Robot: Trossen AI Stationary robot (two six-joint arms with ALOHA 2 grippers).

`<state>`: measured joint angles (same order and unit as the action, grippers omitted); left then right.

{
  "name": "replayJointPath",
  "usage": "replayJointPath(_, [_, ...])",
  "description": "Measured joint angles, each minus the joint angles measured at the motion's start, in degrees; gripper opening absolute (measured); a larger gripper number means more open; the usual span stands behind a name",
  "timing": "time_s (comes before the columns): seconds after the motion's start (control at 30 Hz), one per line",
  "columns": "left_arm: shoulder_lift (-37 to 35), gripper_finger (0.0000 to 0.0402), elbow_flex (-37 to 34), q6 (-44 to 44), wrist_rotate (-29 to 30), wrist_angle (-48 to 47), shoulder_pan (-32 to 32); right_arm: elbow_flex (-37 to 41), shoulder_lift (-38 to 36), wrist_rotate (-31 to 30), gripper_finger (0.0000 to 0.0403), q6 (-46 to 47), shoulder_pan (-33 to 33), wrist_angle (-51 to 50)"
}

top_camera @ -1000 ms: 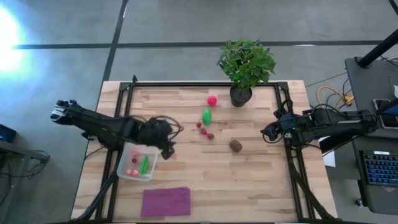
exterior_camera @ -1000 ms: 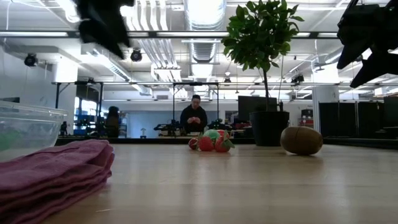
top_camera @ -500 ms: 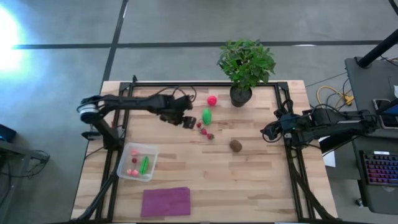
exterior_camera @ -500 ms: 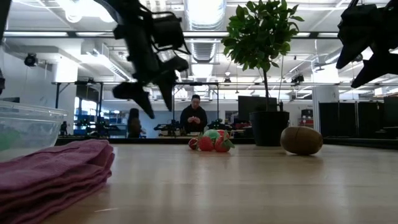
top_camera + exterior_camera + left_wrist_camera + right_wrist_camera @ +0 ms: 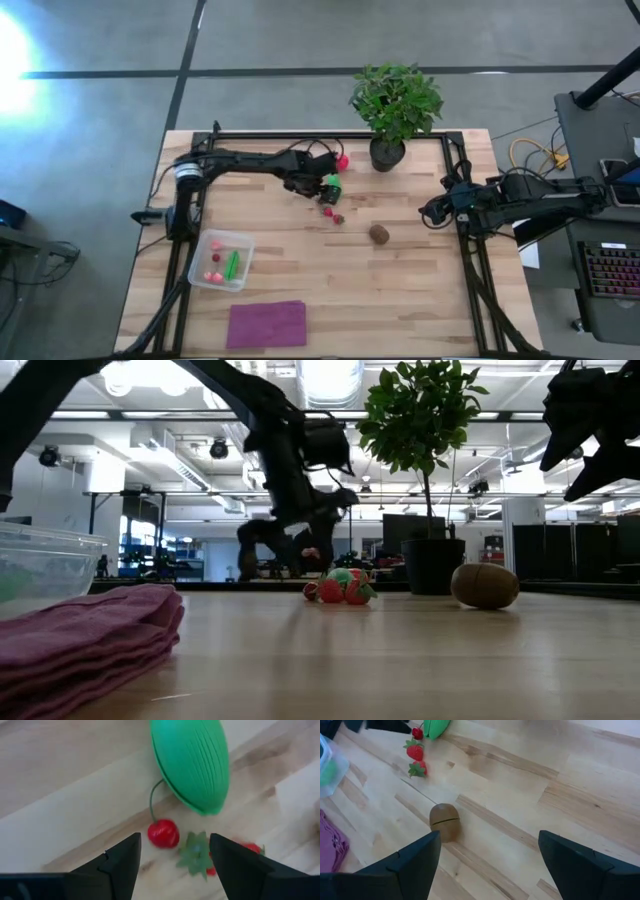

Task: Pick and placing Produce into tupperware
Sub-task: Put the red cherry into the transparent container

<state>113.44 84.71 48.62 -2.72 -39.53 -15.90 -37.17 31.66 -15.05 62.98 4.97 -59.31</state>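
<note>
The left tool [image 5: 322, 187] reaches out over the middle of the table [image 5: 420, 300], toward its far edge, and hangs with its fingers [image 5: 120, 862] spread apart and nothing between them. Right under it lies the green oval piece [image 5: 192, 762], with a small red cherry [image 5: 163, 833] on a thin stem touching its side and two strawberries [image 5: 415, 751] just beside that. From above, the tool partly covers this little cluster, so I can't quite say whether a fingertip brushes the green piece. A red round fruit [image 5: 342, 160] sits a little nearer the far edge, close to the potted plant [image 5: 395, 105] at the far edge.

The brown kiwi-like ball [image 5: 379, 234] rests alone near the middle of the table, toward the right side. The right tool [image 5: 430, 213] waits at the table's right edge, its fingers [image 5: 415, 865] wide apart and empty.

The tupperware [image 5: 222, 262] stands toward the near left corner and already holds a long green piece [image 5: 232, 265] and a few small red ones [image 5: 213, 276]. The folded purple cloth [image 5: 267, 324] lies just beside it at the near edge.
</note>
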Motion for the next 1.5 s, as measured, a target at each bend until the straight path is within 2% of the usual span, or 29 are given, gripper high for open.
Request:
replayJointPath(0.17, [2.65, 0.0217, 1.21, -0.08, 0.04, -0.63, 0.13, 0.01, 0.0, 0.0, 0.0325, 0.0, -0.01, 0.0])
replayJointPath(0.37, [2.89, 0.0172, 0.7, -1.02, 2.37, -4.42, 0.4, 0.02, 0.0, -0.01, 0.0325, -0.32, -0.02, -0.02])
replayJointPath(0.67, [2.78, 0.0132, 0.25, -1.07, 3.52, 0.33, 0.46, 0.02, 0.0, -0.17, 0.0325, -0.61, -0.02, -0.02])
replayJointPath(1.2, [2.71, 0.0129, -0.52, -1.34, 6.39, 2.51, 0.46, 0.04, 0.0, -0.17, 0.0325, -0.12, 0.0, 0.0])
replayJointPath(1.5, [2.68, 0.0157, -0.7, -1.18, 6.94, 3.5, 0.37, 0.07, 0.0, -0.17, 0.0325, -0.44, 0.0, 0.0])
